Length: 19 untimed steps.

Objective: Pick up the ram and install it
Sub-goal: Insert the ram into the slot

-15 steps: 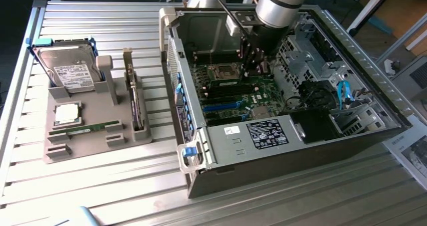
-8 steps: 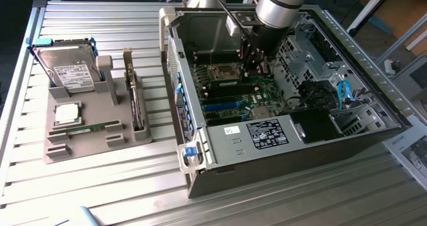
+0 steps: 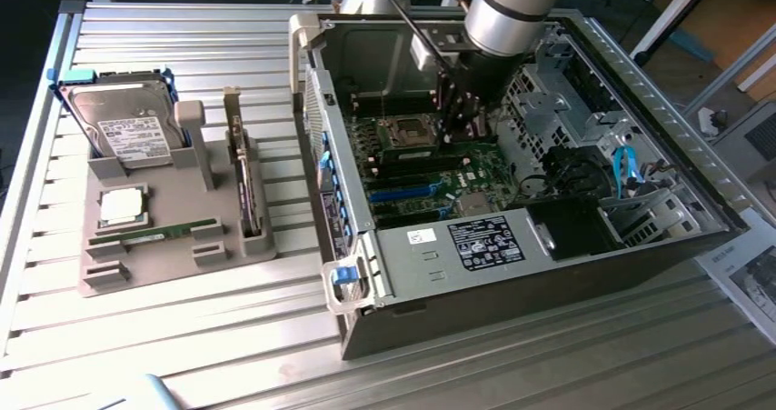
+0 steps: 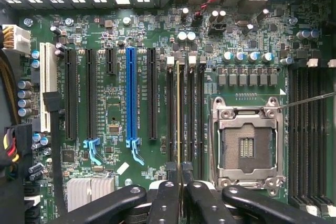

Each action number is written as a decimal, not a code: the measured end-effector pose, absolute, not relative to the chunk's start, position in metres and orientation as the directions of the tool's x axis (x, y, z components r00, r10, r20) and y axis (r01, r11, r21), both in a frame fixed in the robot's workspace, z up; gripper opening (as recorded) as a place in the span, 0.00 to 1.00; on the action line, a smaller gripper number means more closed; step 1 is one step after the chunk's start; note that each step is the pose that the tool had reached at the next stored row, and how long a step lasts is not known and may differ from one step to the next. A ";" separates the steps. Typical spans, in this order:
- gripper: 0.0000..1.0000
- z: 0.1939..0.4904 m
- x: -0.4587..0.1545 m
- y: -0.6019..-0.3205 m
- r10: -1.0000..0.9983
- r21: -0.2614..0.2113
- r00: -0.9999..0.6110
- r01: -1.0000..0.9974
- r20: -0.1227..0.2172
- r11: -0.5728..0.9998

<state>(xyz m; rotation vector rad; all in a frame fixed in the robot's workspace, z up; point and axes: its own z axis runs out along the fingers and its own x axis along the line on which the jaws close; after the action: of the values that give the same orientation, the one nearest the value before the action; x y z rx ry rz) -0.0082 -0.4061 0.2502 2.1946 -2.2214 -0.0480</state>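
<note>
The pincer's black fingers (image 4: 167, 198) sit closest to the wrist camera, drawn together on the ram (image 4: 179, 119). The ram appears edge-on as a thin pale line running away from the fingertips. The pincer (image 4: 181, 182) is closed on it, one finger pressing on each flat face. The ram stands on edge along the row of dark memory slots, between the empty processor socket (image 4: 247, 148) and the long blue slot (image 4: 131, 98). Whether it has gone down into a slot cannot be told.

In the exterior view the arm reaches down into the open computer case (image 3: 679, 155), with the pincer (image 3: 467, 128) low over the motherboard, just beside the socket. On the exterior view's left, well apart from the case, a grey holder (image 3: 134, 265) rests on the table (image 3: 182, 337). It carries a hard drive (image 3: 127, 128), a square silver chip (image 3: 124, 205) and a green stick (image 3: 164, 235) standing on edge.
</note>
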 end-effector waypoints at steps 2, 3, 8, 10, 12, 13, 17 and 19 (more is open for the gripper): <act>0.12 0.249 -0.008 -0.407 -1.000 0.035 -0.012 -0.999 -0.008 0.012; 0.12 0.248 -0.008 -0.407 -1.000 0.035 -0.012 -0.999 -0.008 0.012; 0.12 0.245 -0.008 -0.408 -1.000 0.035 -0.012 -0.999 -0.008 0.012; 0.12 0.244 -0.008 -0.409 -1.000 0.035 -0.012 -0.999 -0.008 0.012; 0.12 0.244 -0.008 -0.409 -1.000 0.035 -0.012 -0.999 -0.008 0.012; 0.12 0.244 -0.008 -0.409 -1.000 0.035 -0.012 -0.999 -0.008 0.012; 0.12 0.243 -0.008 -0.409 -1.000 0.035 -0.012 -0.999 -0.008 0.012; 0.12 0.244 -0.008 -0.410 -1.000 0.035 -0.012 -0.999 -0.008 0.012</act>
<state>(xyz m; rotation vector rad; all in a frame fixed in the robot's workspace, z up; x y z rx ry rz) -0.0082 -0.4095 0.2435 2.1945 -2.2214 -0.0479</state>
